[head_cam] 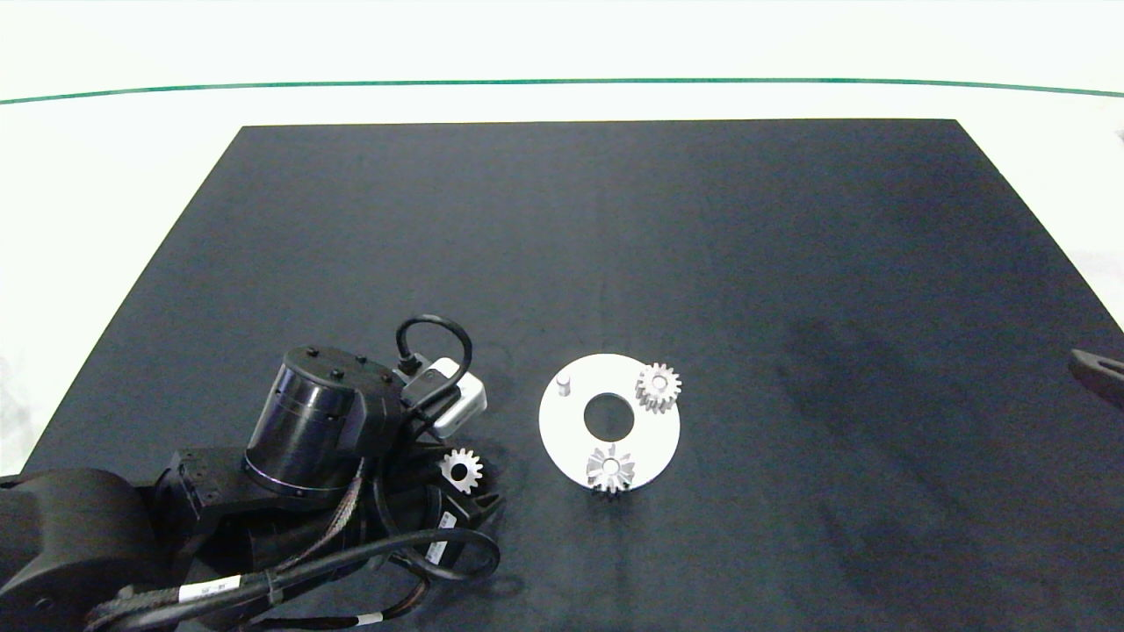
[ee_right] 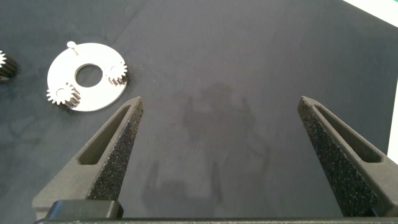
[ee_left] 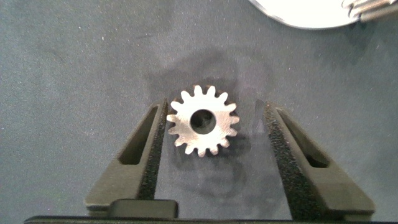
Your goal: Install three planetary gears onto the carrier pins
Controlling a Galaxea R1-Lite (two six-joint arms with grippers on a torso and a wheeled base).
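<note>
A white disc (head_cam: 571,430) lies on the black mat, with two planetary gears seated on its carrier pins: one on the far right (head_cam: 658,386) and one on the near side (head_cam: 609,470). One carrier pin (head_cam: 564,384) at the far left stands bare. The third gear (head_cam: 461,468) lies flat on the mat left of the disc. My left gripper (head_cam: 466,479) is lowered around that gear (ee_left: 202,121), open; one pad (ee_left: 158,140) is at its teeth, the other pad (ee_left: 280,143) stands apart. My right gripper (ee_right: 219,102) hovers open and empty far to the right.
The black mat (head_cam: 790,263) covers most of the white table. The left arm's wrist and cables (head_cam: 316,421) crowd the near left corner. From the right wrist view, the disc (ee_right: 62,68) and its gears lie well away from that gripper.
</note>
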